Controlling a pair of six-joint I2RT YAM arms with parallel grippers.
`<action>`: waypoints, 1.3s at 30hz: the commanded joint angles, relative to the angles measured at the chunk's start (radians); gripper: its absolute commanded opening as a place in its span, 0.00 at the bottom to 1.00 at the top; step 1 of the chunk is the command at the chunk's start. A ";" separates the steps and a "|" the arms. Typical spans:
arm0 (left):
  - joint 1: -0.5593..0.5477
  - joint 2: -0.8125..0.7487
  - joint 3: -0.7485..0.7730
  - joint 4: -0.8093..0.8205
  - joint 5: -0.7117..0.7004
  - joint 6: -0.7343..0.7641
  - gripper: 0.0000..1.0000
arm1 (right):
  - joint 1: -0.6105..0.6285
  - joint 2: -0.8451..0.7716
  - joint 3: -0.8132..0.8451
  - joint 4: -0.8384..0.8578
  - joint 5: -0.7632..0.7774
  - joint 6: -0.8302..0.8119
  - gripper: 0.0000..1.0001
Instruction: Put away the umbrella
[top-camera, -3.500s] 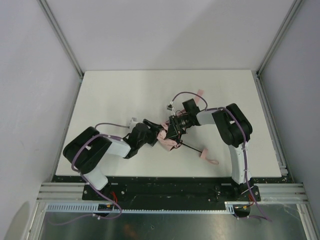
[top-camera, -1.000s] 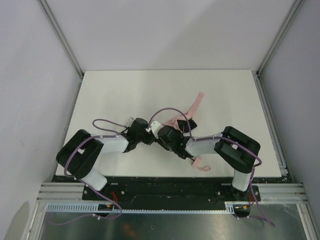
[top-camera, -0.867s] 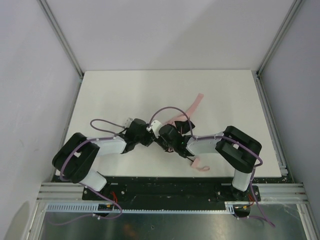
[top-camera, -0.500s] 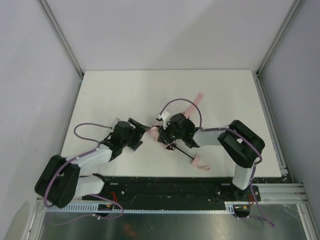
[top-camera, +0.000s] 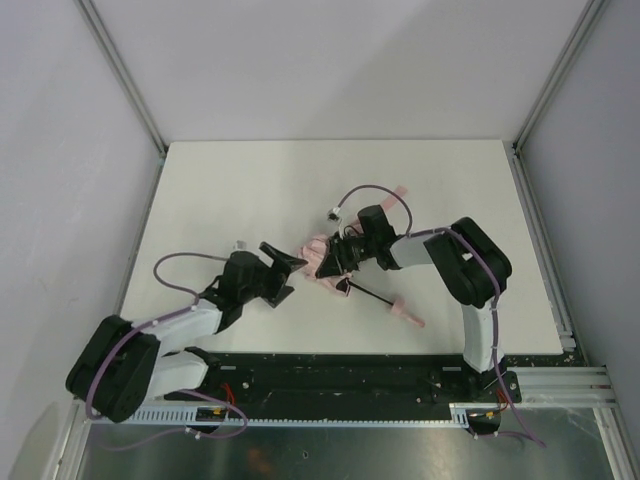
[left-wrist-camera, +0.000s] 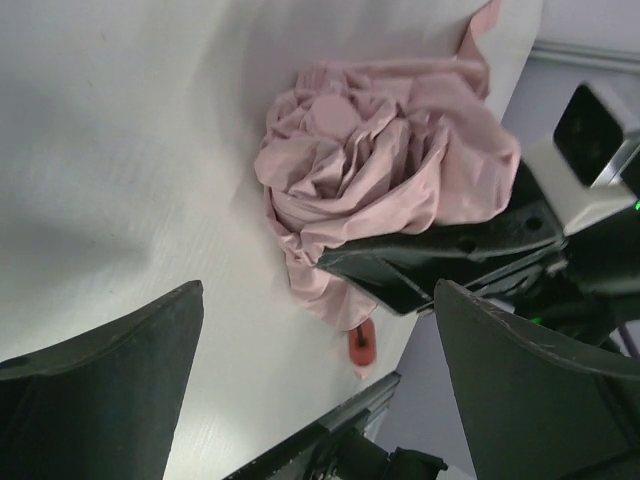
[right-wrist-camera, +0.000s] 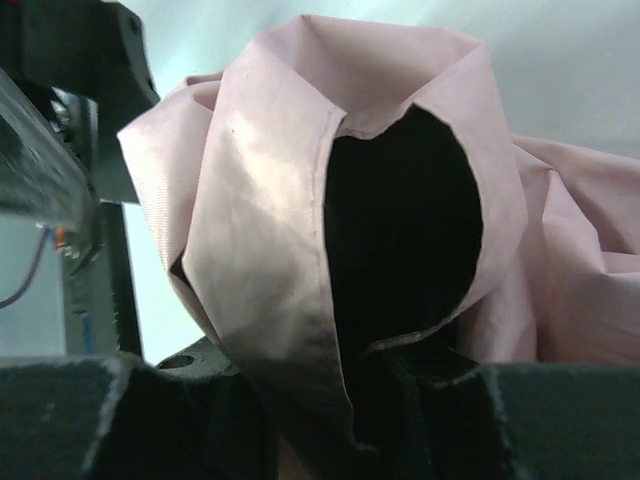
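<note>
The umbrella (top-camera: 318, 253) lies at the table's middle as a bunched pale pink canopy. Its thin black shaft (top-camera: 368, 293) runs right and toward me to the small pink handle (top-camera: 402, 307). My right gripper (top-camera: 342, 256) is shut on a fold of the canopy (right-wrist-camera: 262, 210), which fills the right wrist view between my fingers (right-wrist-camera: 100, 420). My left gripper (top-camera: 284, 268) is open and empty just left of the canopy, not touching it. In the left wrist view the canopy (left-wrist-camera: 360, 170) sits ahead of my wide-open left gripper (left-wrist-camera: 320, 400), with the right gripper's black finger (left-wrist-camera: 440, 255) against it and the handle (left-wrist-camera: 362, 343) beyond.
A loose pink strap end (top-camera: 400, 190) of the umbrella pokes out behind the right wrist. The white table (top-camera: 230, 190) is bounded by grey walls and an aluminium frame rail (top-camera: 540, 250) along its right edge. The near edge (top-camera: 330, 352) runs just past the handle.
The left gripper has let go, backed off left and now stands open. The right gripper has barely moved; the canopy and the handle are about where they were.
</note>
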 joint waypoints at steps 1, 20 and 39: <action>-0.070 0.099 0.013 0.144 0.007 -0.081 0.99 | -0.033 0.188 -0.026 -0.375 -0.071 0.028 0.00; -0.138 0.475 0.108 0.302 -0.203 -0.292 0.96 | -0.072 0.229 0.055 -0.469 -0.181 -0.008 0.00; -0.170 0.580 0.089 0.301 -0.244 -0.179 0.04 | -0.044 0.152 0.120 -0.604 -0.109 -0.089 0.06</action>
